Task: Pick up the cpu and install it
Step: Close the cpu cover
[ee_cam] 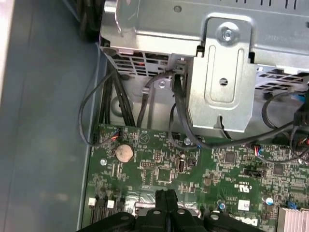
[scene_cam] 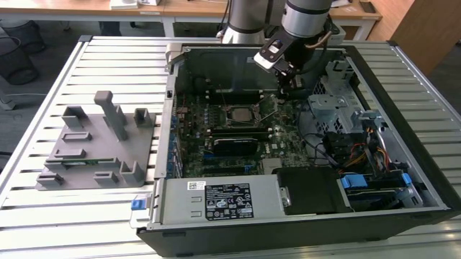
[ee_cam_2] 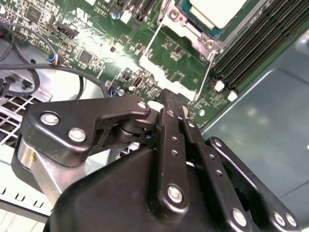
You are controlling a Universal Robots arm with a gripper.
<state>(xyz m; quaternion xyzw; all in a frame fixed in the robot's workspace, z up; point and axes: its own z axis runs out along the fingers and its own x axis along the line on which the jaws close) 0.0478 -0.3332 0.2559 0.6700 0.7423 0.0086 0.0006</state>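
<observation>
At the exterior view's left, the grey holder block (scene_cam: 94,145) stood on the slatted table (scene_cam: 115,59), well apart from the work. To its right lay the open computer case (scene_cam: 171,135) with the motherboard (scene_cam: 194,124) exposed.

The cpu (scene_cam: 238,114) lay flat in the socket near the middle of the board. In the second wrist view its pale metal top (ee_cam_2: 215,10) sat inside the socket frame, with a thin wire lever (ee_cam_2: 207,63) beside it. Whether the frame was latched could not be told.

Just to the exterior view's right of the socket, the gripper (scene_cam: 283,90) pointed down at the board. In both wrist views (ee_cam_2: 170,99) (ee_cam: 166,195) its fingers met with no gap and nothing held between them.

Further right stood the metal drive cage (scene_cam: 327,102).

Handling assessment: the cpu appeared light and rigid, with a smooth top likely to slip. Its underside is probably fragile. It is best gripped by two opposite edges and kept level.
</observation>
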